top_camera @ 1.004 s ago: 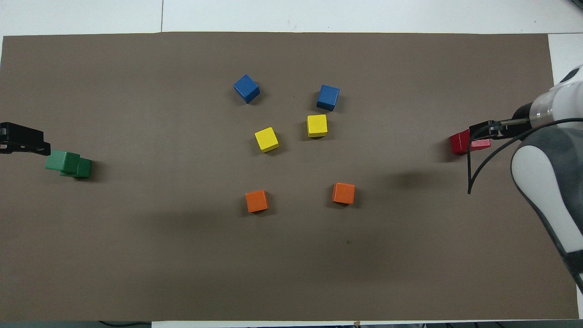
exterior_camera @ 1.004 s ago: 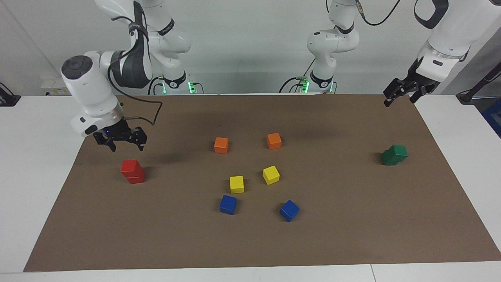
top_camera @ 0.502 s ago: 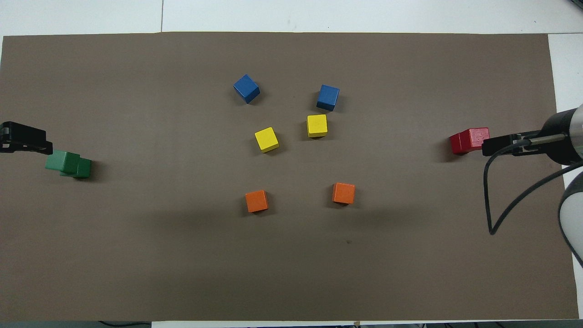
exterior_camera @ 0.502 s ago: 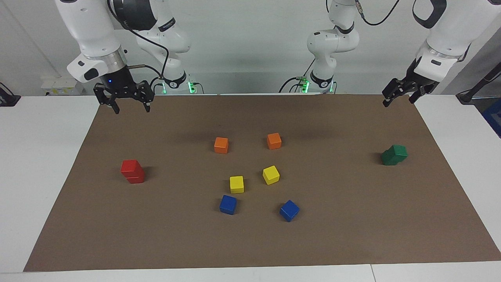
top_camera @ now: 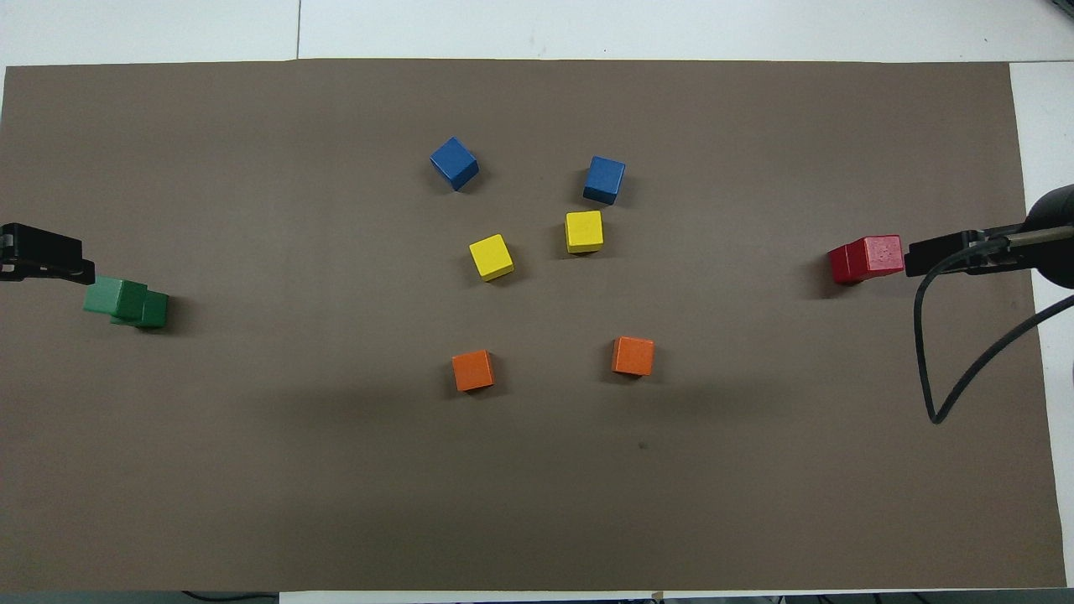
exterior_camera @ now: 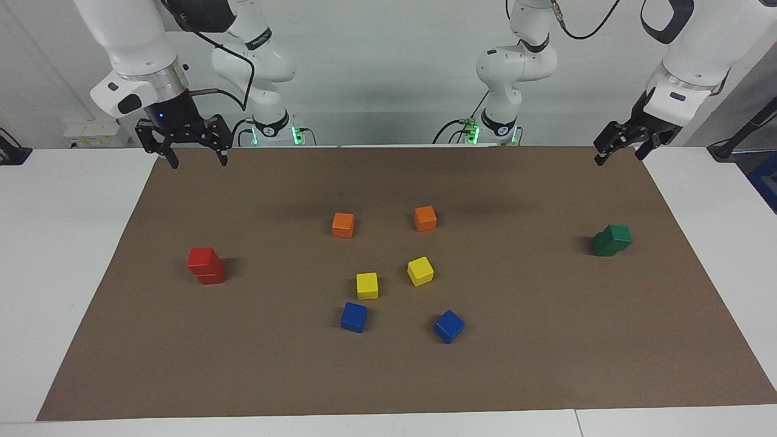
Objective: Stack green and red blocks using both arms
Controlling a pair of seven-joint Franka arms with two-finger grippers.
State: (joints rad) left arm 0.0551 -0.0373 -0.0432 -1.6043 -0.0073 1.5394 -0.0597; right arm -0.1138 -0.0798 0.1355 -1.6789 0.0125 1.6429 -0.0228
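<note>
Two red blocks (exterior_camera: 205,265) stand stacked at the right arm's end of the brown mat, the upper one set a little askew; the stack also shows in the overhead view (top_camera: 864,258). Two green blocks (exterior_camera: 612,240) stand stacked at the left arm's end, the upper one offset; they show from overhead too (top_camera: 126,302). My right gripper (exterior_camera: 193,156) is open and empty, raised high over the right arm's end of the mat, well clear of the red stack; from overhead (top_camera: 948,254) it lies beside that stack. My left gripper (exterior_camera: 619,155) is open and empty, raised high over the left arm's end of the mat.
In the middle of the mat (exterior_camera: 546,340) lie two orange cubes (exterior_camera: 343,224) (exterior_camera: 425,218), two yellow cubes (exterior_camera: 366,285) (exterior_camera: 420,271) and two blue cubes (exterior_camera: 354,317) (exterior_camera: 448,326), each apart from the others. White table surrounds the mat.
My right gripper has risen from just above the red stack, open and empty. The red stack stays put. The left gripper has hardly moved.
</note>
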